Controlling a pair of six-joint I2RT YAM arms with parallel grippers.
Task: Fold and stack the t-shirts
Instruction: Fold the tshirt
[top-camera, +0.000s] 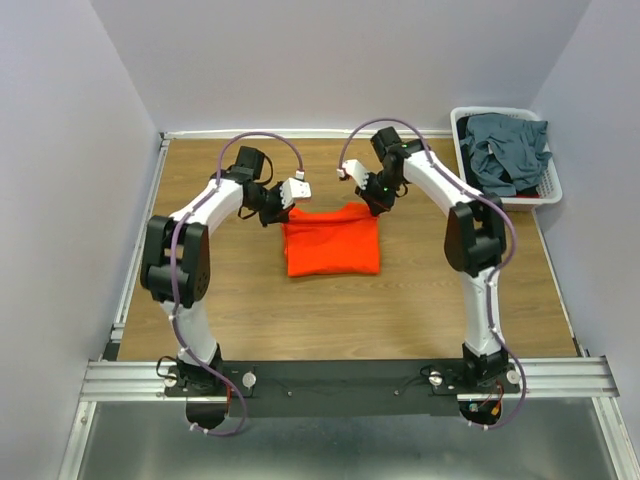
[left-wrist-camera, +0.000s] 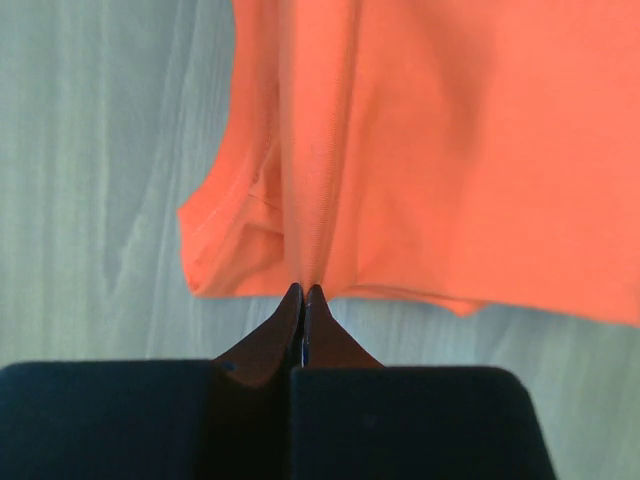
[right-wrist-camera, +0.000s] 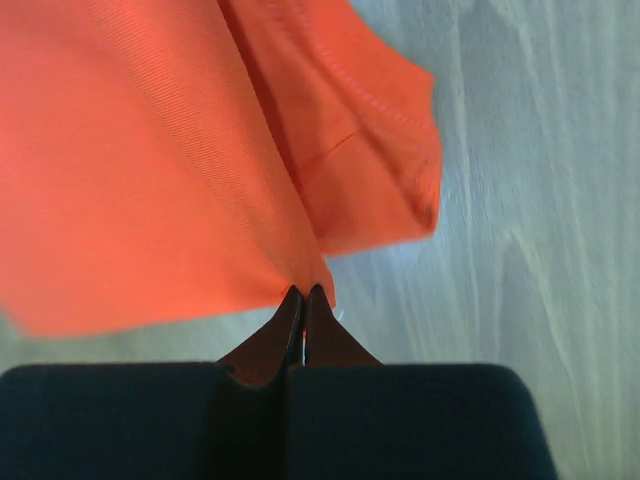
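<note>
Closest to your left wrist camera, the left gripper (left-wrist-camera: 303, 292) has its two dark fingers pressed tip to tip. A ridge of the orange-red t-shirt (left-wrist-camera: 450, 150) runs straight into them, so they pinch the cloth at its edge. That shirt fills the upper right of this view, with a sleeve hem hanging at its left side over the pale wooden table (left-wrist-camera: 90, 200).

Your right wrist camera shows the same on the other side. The right gripper (right-wrist-camera: 303, 293) is closed tight, and the shirt's cloth narrows to a point at its tips, pinched there. A stitched sleeve sticks out toward the upper right of that frame.

From above, you see the shirt as a folded, roughly square block at the centre of the table. The two arms curve in from left and right, and each gripper meets one of the shirt's upper corners.

At the upper right of the overhead view sits a white slatted basket (top-camera: 458, 128), on the table's corner. Crumpled slate blue-grey t-shirts (top-camera: 505, 150) are heaped inside it, well apart from the orange-red one.
</note>
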